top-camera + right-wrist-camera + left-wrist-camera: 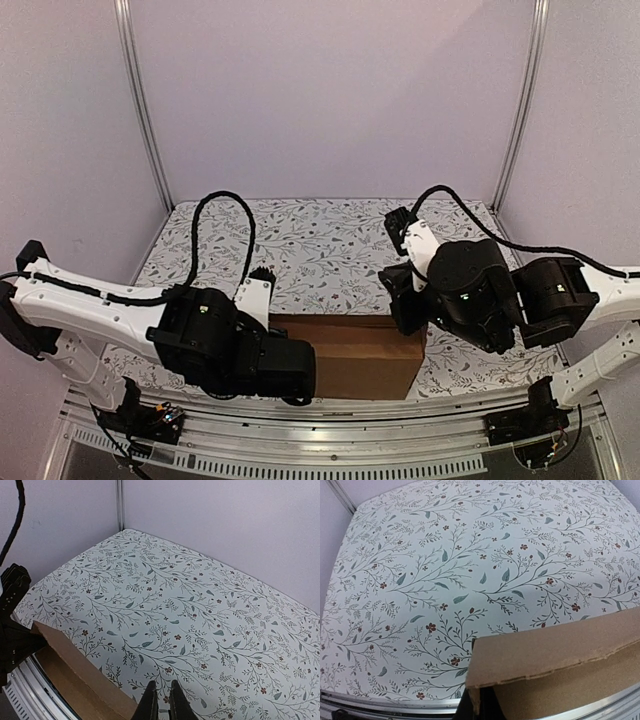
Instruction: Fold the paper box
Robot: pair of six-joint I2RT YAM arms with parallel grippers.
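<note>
Clamping paper box (362, 352), left gripper (292, 374) closed

We see table covered by white cloth (330, 235), printed all over with grey-green leafy sprigs and small dark red flowers. Cloth lies flat and reaches walls on three sides. Back wall (330, 90) plain pale lilac-grey, bare. Left wall (60, 120) and right wall (590, 110) same tone. Two aluminium posts stand at far table corners: left post (143, 110), right post (522, 100). Near edge: slotted aluminium rail (330, 425). We note even, diffuse light and only soft shadows.
</note>
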